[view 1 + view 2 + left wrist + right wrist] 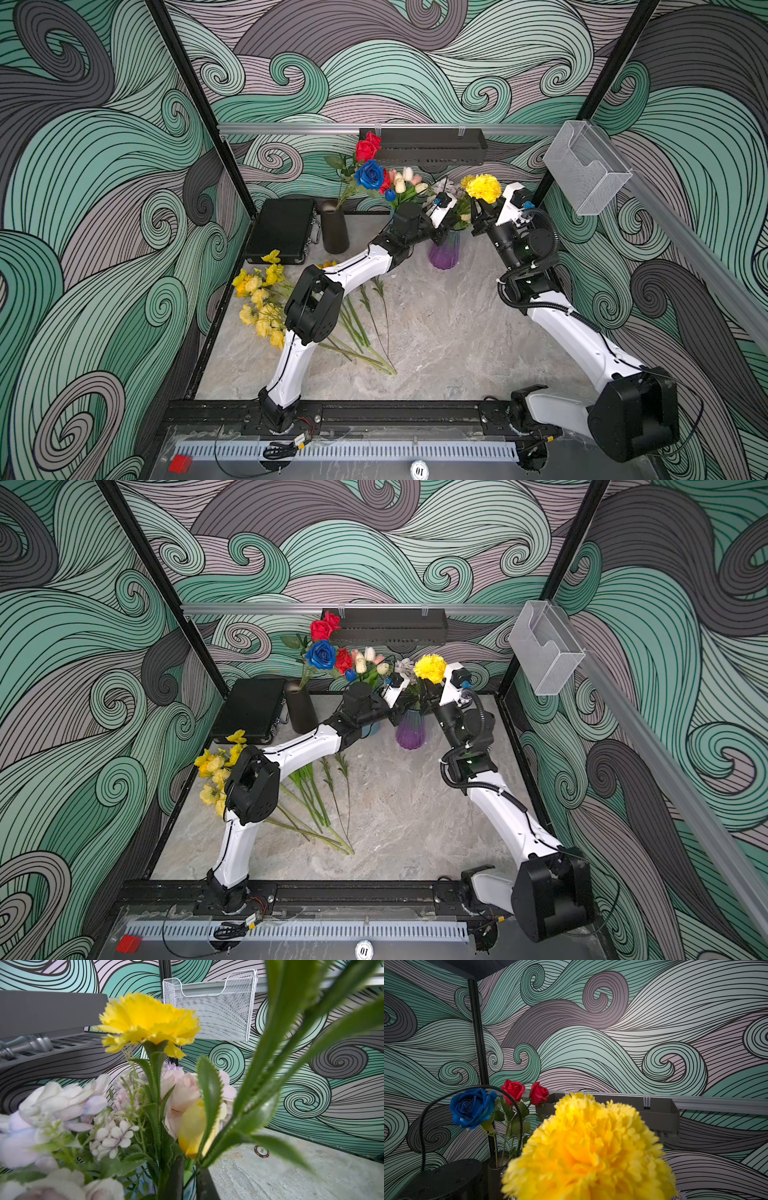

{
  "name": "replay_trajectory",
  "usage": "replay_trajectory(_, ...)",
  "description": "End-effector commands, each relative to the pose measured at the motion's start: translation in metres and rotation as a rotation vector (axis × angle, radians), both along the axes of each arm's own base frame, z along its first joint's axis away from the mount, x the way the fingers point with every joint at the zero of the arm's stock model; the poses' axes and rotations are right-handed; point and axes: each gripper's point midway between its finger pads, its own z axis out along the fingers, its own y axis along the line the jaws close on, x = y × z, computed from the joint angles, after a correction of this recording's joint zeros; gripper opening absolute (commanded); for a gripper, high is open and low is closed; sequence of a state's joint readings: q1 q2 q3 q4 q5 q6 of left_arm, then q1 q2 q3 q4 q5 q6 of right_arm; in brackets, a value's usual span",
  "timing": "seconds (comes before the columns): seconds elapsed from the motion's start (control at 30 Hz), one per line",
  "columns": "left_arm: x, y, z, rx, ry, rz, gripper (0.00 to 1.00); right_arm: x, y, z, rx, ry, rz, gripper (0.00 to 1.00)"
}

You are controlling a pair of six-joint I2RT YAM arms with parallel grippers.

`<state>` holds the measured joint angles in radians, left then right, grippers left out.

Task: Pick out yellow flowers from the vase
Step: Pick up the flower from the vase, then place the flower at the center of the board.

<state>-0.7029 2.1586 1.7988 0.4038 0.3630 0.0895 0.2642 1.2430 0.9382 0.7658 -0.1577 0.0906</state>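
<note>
The purple glass vase (444, 254) (410, 732) holds pale lilac and pink blooms, a yellow tulip (192, 1132) and a yellow carnation (149, 1022). My left gripper (439, 237) (191, 1182) is at the vase mouth, shut on a thin green stem just under the tulip. A leafy stem (255, 1093) rises from the same gap. A big yellow carnation (484, 188) (431, 669) (589, 1153) stands raised over the bouquet. My right gripper (478, 216) (427, 694) sits right under it, shut on its stem; the bloom hides the jaws in the right wrist view. Several picked yellow flowers (259, 299) lie at the left.
A black vase (334, 226) with a blue rose (370, 174) and red roses stands at the back left, beside a black case (282, 228). Pale tulips (405, 180) stand behind the left arm. A mesh holder (586, 166) hangs on the right wall. A chip (261, 1150) lies on the table.
</note>
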Motion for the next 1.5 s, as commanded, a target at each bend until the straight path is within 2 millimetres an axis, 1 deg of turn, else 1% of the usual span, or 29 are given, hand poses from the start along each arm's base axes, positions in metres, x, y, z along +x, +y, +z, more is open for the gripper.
replay_trajectory(0.0,-0.001,-0.002,0.007,0.004,-0.025,-0.017,0.07,-0.003,-0.001,0.009,0.014,-0.027,0.005,0.32)
replay_trajectory(0.17,-0.005,0.002,0.012,0.003,-0.035,-0.014,0.02,-0.002,-0.002,0.01,0.015,-0.026,-0.002,0.32)
replay_trajectory(0.27,-0.008,0.005,0.017,0.0,-0.041,-0.013,0.01,-0.003,-0.003,0.012,0.018,-0.029,-0.003,0.33)
replay_trajectory(0.33,-0.011,0.007,0.024,-0.007,-0.047,-0.014,0.01,-0.005,-0.004,0.013,0.021,-0.029,-0.007,0.34)
replay_trajectory(0.4,-0.014,0.009,0.029,-0.012,-0.049,-0.012,0.01,-0.008,-0.007,0.014,0.024,-0.029,-0.017,0.38)
replay_trajectory(0.57,-0.022,0.018,0.049,-0.026,-0.062,0.005,0.01,-0.016,-0.014,0.01,0.011,-0.015,-0.054,0.46)
replay_trajectory(0.7,-0.023,0.024,0.063,-0.011,-0.057,0.029,0.02,-0.025,-0.023,0.005,0.011,-0.01,-0.089,0.52)
replay_trajectory(0.83,-0.026,0.03,0.076,-0.01,-0.06,0.046,0.02,-0.032,-0.026,-0.002,-0.005,0.004,-0.099,0.55)
replay_trajectory(0.97,-0.033,0.041,0.097,-0.025,-0.05,0.067,0.02,-0.041,-0.026,-0.012,-0.025,0.024,-0.091,0.56)
replay_trajectory(1.13,-0.054,0.056,0.128,-0.061,-0.016,0.055,0.02,-0.053,-0.023,-0.029,-0.047,0.061,-0.056,0.56)
replay_trajectory(1.2,-0.066,0.063,0.143,-0.079,0.008,0.04,0.02,-0.058,-0.022,-0.036,-0.042,0.077,-0.037,0.55)
replay_trajectory(1.27,-0.08,0.07,0.152,-0.083,0.037,0.022,0.01,-0.064,-0.02,-0.04,-0.023,0.09,-0.013,0.56)
replay_trajectory(1.33,-0.093,0.078,0.157,-0.078,0.078,0.008,0.01,-0.071,-0.015,-0.045,-0.022,0.097,0.029,0.56)
replay_trajectory(1.47,-0.122,0.091,0.153,-0.091,0.147,-0.042,0.01,-0.085,0.001,-0.057,-0.064,0.121,0.134,0.55)
